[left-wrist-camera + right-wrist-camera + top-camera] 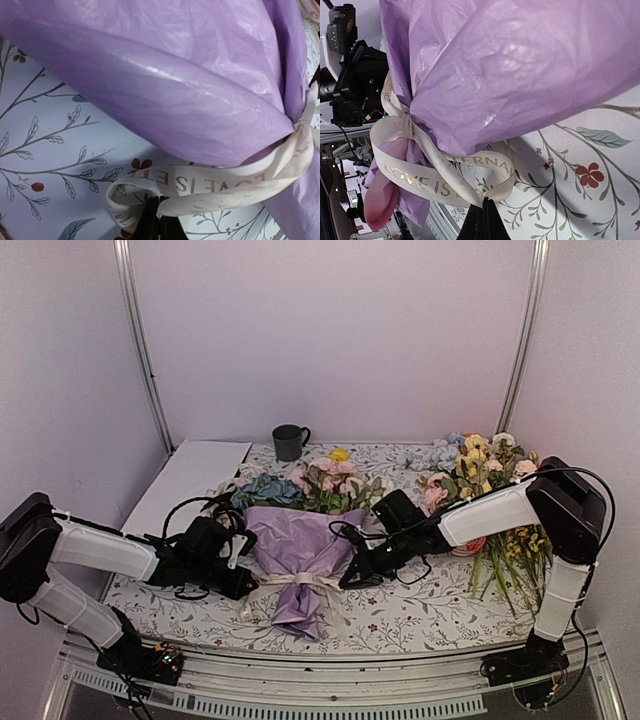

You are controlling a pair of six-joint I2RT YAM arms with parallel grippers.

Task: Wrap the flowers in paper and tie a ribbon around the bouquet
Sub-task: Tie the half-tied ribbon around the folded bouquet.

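Top external view gives me a table (400,625) under a pale cloth printed with leafy sprigs and small red blossoms, closed in by plain white walls with slanted metal posts (140,350) at the far corners. A dark grey mug (289,442) stands at the far edge, a flat white sheet (190,480) lies at the far left, and a loose pile of long-stemmed yellow and pink flowers (500,510) lies on the right. The bouquet (305,530) lies in the middle of the table, wide end far and narrow tail near. Its soft lilac-purple paper (175,90) is crinkled and glossy, with a pinkish layer showing at the tail. At the wide end are the flowers (330,478): pink blooms, a blue head on the left, one yellow bloom farthest back, and green leaves. A flat cream-white fabric ribbon (295,582) with gold lettering is cinched around the narrow waist, and a loop runs out to each side. My left arm lies low across the table from the left, with the left gripper (250,588) just beside the waist. In its wrist view the fingers are pinched together on the ribbon's loop. My right arm slopes down from a raised elbow on the right. The right gripper (347,582) is at the opposite side of the waist, its fingers likewise pressed shut on the ribbon's other loop.
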